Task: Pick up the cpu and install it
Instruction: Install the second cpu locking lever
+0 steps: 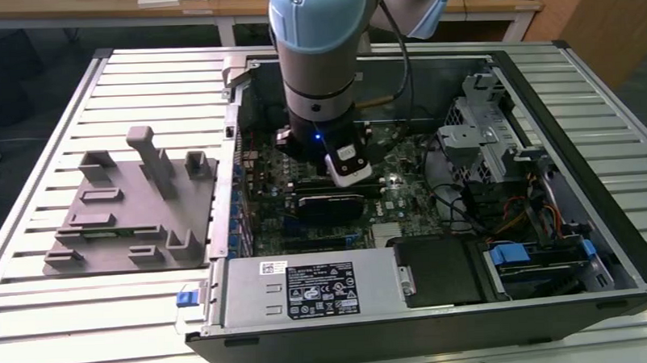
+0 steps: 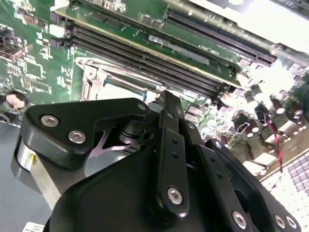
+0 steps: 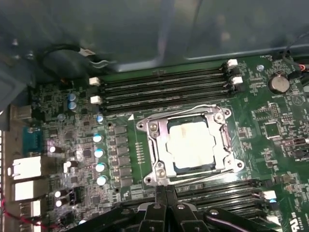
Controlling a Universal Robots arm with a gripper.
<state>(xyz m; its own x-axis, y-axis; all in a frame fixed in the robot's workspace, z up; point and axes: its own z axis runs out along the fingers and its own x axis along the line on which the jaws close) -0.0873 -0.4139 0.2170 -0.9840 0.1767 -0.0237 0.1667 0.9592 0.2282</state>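
Down inside the open computer case (image 1: pixel 584 245), the gripper (image 3: pixel 165 193) hovers just beside the socket frame (image 3: pixel 157 166); jaws pressed together, holding nothing; the cpu (image 3: pixel 190 145) already sits in the socket, so placement looks done; latching cannot be judged.

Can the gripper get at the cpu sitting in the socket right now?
Probably yes. In the first wrist view the cpu lies uncovered in its socket frame, and the gripper hangs just beside it, nothing between.
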